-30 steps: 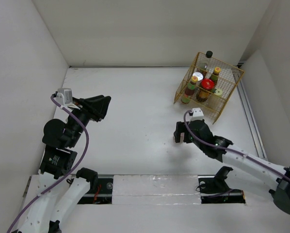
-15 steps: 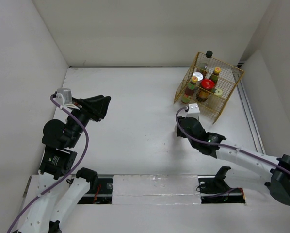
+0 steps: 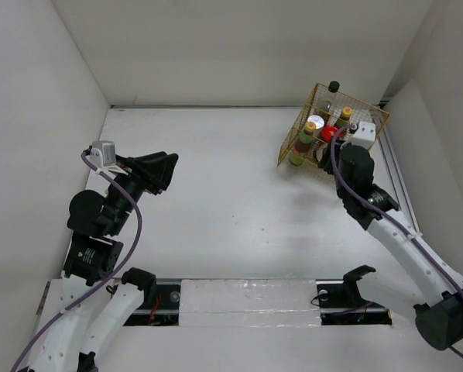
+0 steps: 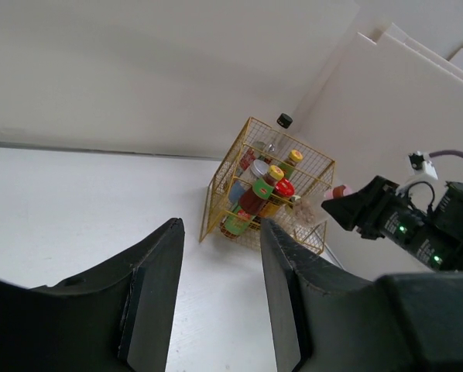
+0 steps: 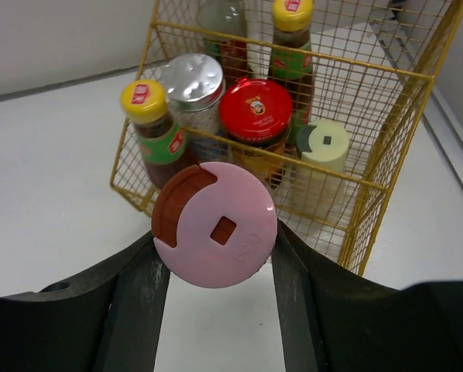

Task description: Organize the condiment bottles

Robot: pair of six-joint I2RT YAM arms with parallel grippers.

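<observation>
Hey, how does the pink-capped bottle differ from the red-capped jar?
The pink-capped bottle is held between the jaws of the right gripper, not in the gold wire basket; the red-capped jar stands inside it. The pink cap is plain with a square mark; the red cap carries a printed emblem. Both caps are round.

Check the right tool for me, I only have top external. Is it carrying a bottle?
Observer: Yes. The right wrist view shows the right tool shut on the pink-capped bottle, cap facing the camera.
Operator: Inside the basket yet?
Observer: Doesn't look like it. In the left wrist view the pink-capped bottle sits just outside the gold wire basket, off its right-hand corner.
</observation>
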